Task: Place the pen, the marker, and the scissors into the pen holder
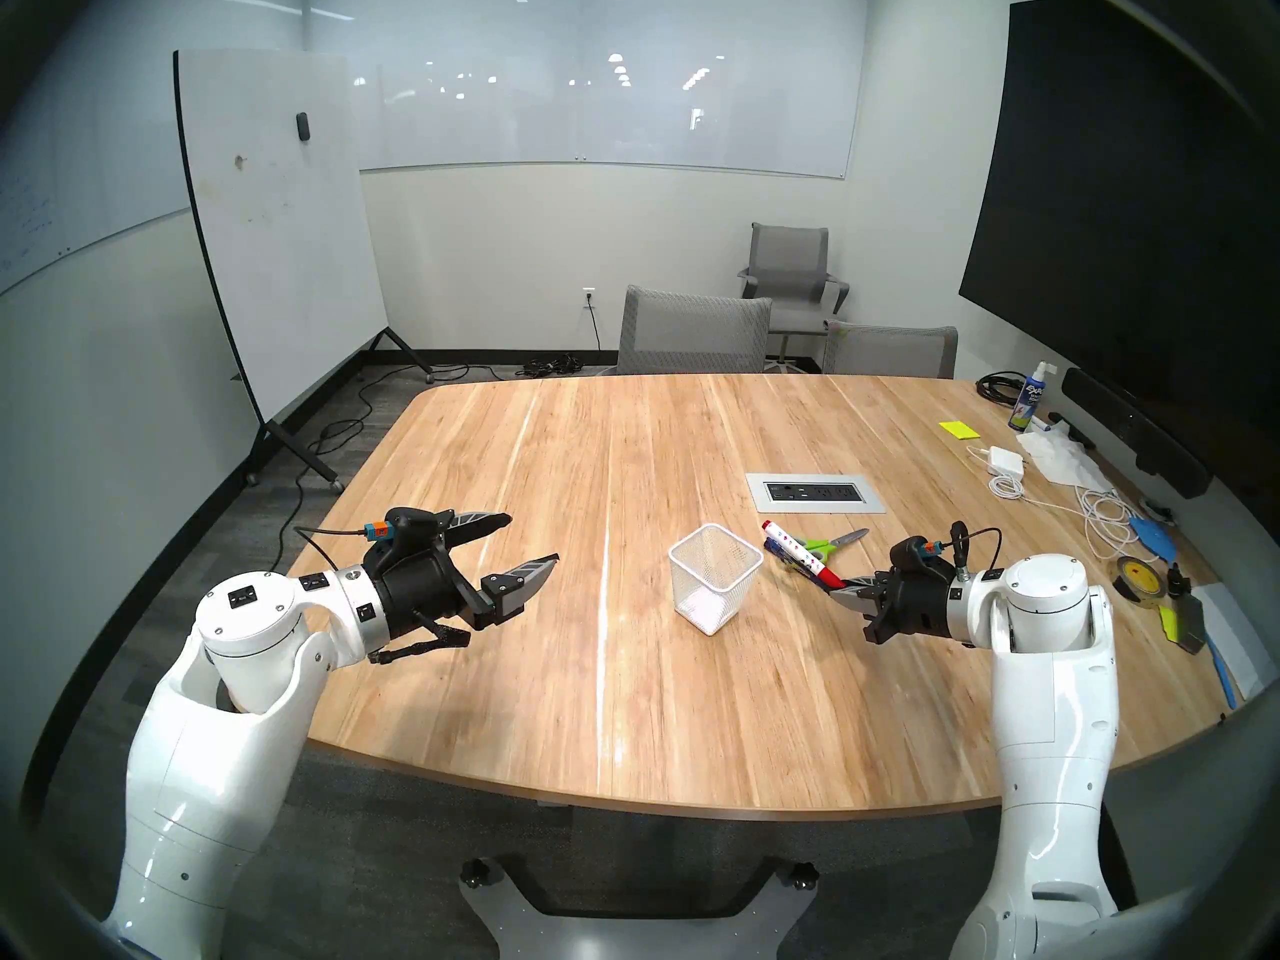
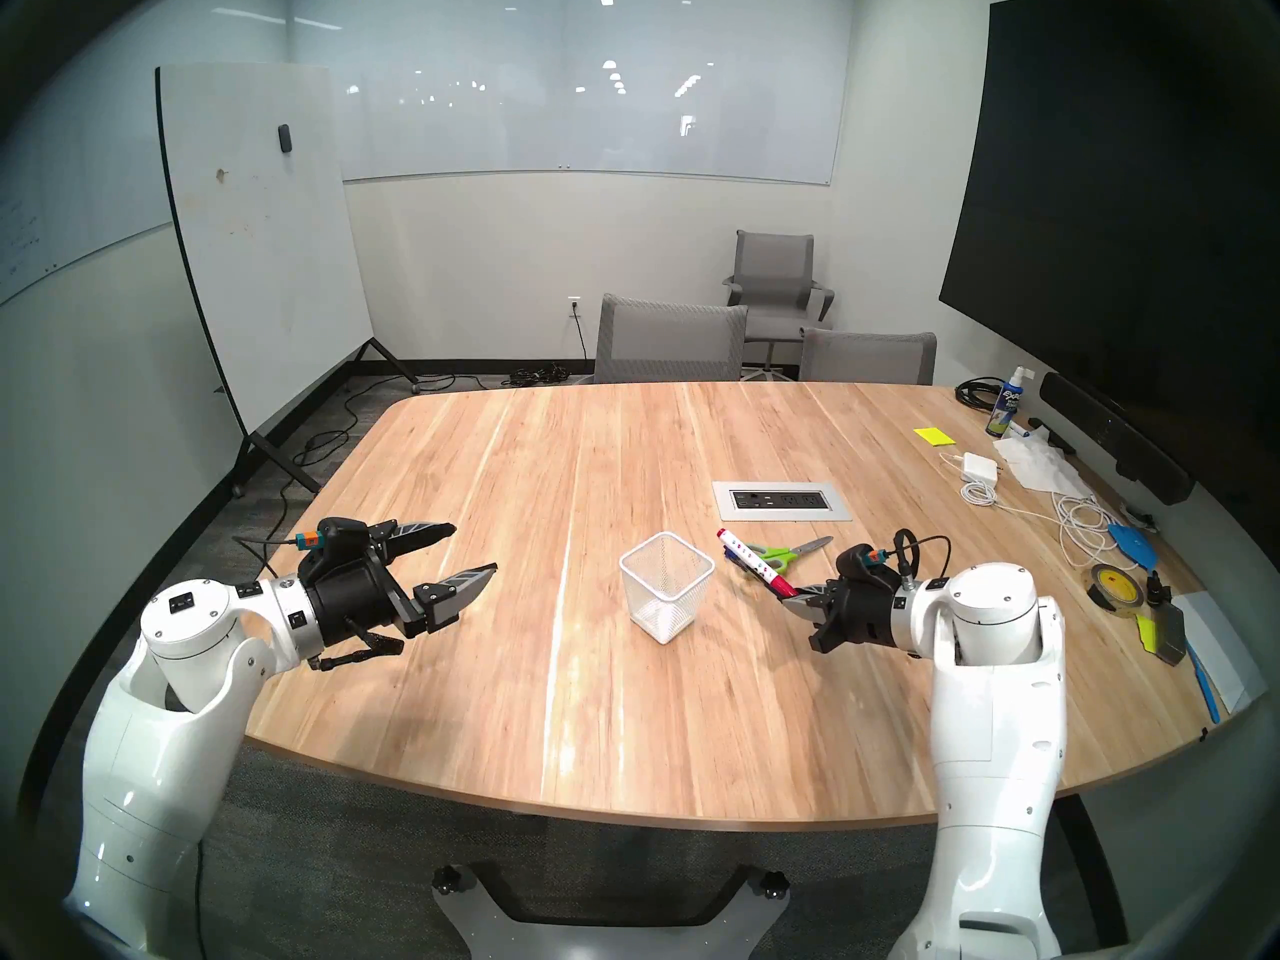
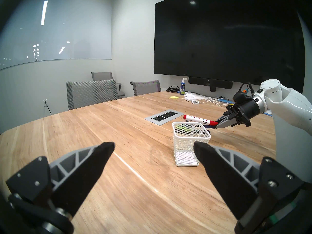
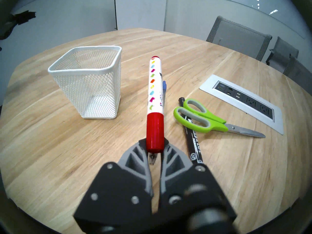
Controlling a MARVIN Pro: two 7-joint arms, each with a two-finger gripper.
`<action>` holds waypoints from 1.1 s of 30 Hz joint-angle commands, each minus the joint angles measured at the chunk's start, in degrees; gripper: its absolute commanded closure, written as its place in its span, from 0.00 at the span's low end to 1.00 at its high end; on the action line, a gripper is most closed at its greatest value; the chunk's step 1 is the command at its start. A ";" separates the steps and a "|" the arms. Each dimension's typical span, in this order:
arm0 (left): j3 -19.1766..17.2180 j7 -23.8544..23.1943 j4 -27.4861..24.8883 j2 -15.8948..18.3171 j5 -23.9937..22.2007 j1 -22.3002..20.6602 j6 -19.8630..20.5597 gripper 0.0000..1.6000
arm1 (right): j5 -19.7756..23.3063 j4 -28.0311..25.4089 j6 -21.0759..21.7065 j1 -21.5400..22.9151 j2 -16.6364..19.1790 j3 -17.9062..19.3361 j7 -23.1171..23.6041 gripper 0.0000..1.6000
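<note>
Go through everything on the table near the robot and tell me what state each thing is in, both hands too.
Left hand: open, empty, above the table.
Right hand: shut on the red-capped marker.
Red-capped marker: held by its cap, lifted, capped.
Pen holder: upright, empty.
Scissors: closed, lying flat across the black marker.
Black marker: lying on the table, capped.
Pen: blue cap showing, mostly hidden behind the red-capped marker.

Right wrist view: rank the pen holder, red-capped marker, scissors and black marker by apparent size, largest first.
1. pen holder
2. red-capped marker, though nearness inflates it
3. scissors and black marker: too alike to rank
</note>
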 commanded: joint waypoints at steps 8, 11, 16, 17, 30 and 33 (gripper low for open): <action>-0.06 -0.03 -0.82 0.08 0.02 -0.08 -0.04 0.00 | 2.36 -2.83 -0.29 1.16 -0.24 2.84 1.79 1.00; -0.06 -0.04 -0.82 0.08 0.02 -0.08 -0.04 0.00 | 2.91 -3.08 -0.32 1.34 -0.22 3.70 2.35 1.00; -0.06 -0.04 -0.82 0.08 0.02 -0.08 -0.04 0.00 | 3.35 -3.58 -0.29 1.34 -0.15 4.60 3.18 1.00; -0.06 -0.04 -0.82 0.08 0.02 -0.08 -0.04 0.00 | 3.43 -3.71 -0.31 1.29 -0.15 4.78 3.33 1.00; -0.06 -0.04 -0.81 0.07 0.02 -0.09 -0.04 0.00 | 4.48 -7.36 0.09 1.36 -1.58 6.04 5.18 1.00; -0.06 -0.04 -0.81 0.07 0.02 -0.09 -0.05 0.00 | 4.54 -8.40 0.25 1.55 -2.01 6.06 5.39 1.00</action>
